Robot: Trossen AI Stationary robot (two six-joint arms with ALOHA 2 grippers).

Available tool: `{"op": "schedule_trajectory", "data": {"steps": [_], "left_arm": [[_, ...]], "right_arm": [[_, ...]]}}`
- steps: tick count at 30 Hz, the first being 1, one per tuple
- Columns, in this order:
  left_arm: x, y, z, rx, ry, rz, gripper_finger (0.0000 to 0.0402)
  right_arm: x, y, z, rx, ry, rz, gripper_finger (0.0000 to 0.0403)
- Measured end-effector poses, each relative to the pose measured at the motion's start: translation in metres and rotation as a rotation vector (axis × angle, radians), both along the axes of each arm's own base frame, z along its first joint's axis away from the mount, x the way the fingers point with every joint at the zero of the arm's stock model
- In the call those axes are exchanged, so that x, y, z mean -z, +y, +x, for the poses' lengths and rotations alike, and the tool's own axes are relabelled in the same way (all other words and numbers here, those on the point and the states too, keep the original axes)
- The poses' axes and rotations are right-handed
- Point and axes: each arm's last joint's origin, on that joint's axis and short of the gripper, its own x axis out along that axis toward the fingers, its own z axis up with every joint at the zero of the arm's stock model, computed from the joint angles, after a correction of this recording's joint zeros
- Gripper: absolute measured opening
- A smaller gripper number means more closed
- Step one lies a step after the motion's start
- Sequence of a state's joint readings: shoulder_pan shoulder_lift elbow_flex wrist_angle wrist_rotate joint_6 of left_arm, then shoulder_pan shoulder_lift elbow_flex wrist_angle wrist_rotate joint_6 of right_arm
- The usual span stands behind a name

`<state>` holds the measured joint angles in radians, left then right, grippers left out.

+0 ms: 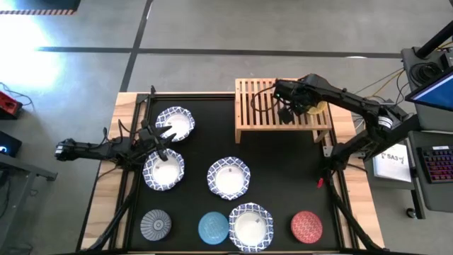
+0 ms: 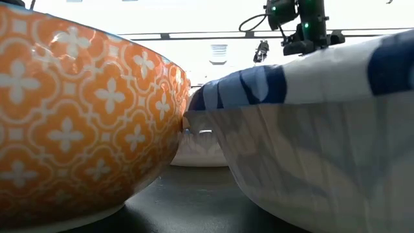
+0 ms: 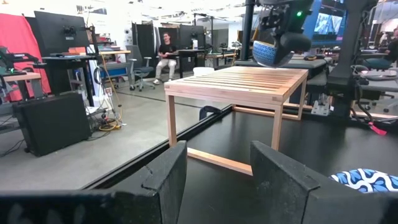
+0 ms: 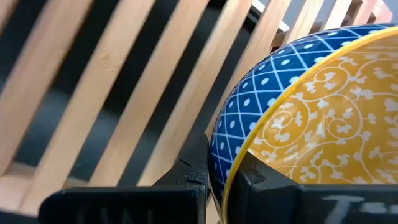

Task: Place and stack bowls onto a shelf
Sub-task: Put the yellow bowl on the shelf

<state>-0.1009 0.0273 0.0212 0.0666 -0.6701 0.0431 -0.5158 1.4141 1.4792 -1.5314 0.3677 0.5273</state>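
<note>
Right gripper pinches the yellow bowl by its rim, held above the slatted shelf. Lower level, seat base flat across slats, then release. Left gripper spread, waiting near the white bowls.

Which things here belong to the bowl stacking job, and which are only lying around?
Job:
- yellow bowl in the right end effector, above the shelf
- four white bowls, e.g.
- grey bowl, light blue bowl, red bowl
- left end effector, open

Lying around:
- keyboard
- paper
</note>
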Motion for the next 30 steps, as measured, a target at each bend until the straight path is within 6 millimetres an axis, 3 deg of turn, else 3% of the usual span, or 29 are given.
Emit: {"op": "schedule_trajectory", "data": {"steps": [9, 30], "left_arm": [[0.000, 0.000, 0.000, 0.000, 0.000, 0.000, 0.0159], [0.000, 0.000, 0.000, 0.000, 0.000, 0.000, 0.0159]], "right_arm": [[0.002, -0.017, -0.002, 0.017, -0.033, -0.019, 0.0013], [0.002, -0.022, 0.001, -0.007, -0.070, -0.017, 0.0013]]}}
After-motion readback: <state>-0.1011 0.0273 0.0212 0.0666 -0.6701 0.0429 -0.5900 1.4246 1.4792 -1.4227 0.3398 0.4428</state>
